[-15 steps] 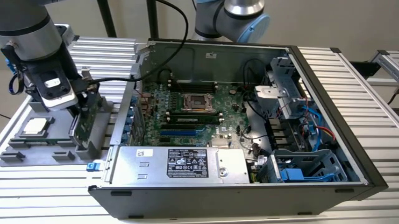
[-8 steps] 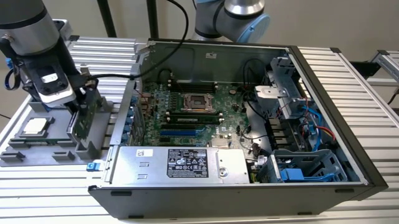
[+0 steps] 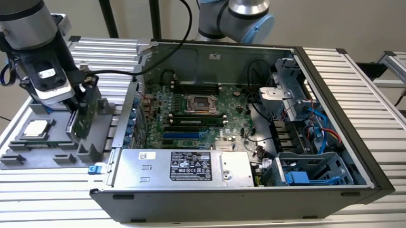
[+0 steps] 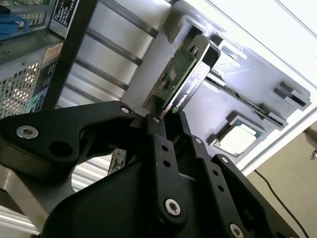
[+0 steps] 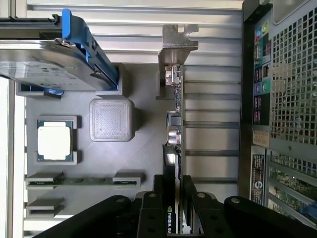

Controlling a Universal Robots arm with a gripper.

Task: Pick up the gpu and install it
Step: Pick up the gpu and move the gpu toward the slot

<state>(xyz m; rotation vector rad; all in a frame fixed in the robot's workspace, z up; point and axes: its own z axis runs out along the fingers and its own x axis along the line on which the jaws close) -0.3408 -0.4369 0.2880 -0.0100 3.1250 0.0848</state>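
Observation:
The gpu (image 3: pixel 82 113) is a thin green card that is held on edge above the grey parts tray (image 3: pixel 38 153), at the exterior view's left beside the open computer case (image 3: pixel 241 205). My gripper (image 3: pixel 77 102) holds it from above. In both wrist views the black fingers (image 5: pixel 162 201) sit on either side of the gpu (image 5: pixel 177 114), shut on its upper edge. Its silver end bracket (image 5: pixel 176 42) points away from the gripper. The second wrist view shows the gpu (image 4: pixel 181 74) running out from between my gripper's (image 4: pixel 163 116) fingers. The large green motherboard (image 3: pixel 190 118) lies inside the case.
The tray holds a square processor chip (image 3: pixel 35 129), a memory stick (image 5: pixel 84 181) and a silver hard drive with blue rails (image 5: pixel 49 59). The case wall (image 5: pixel 277 99) rises close beside the card. A silver power supply (image 3: pixel 184 166) and a drive cage (image 3: pixel 311 175) fill the case's near side.

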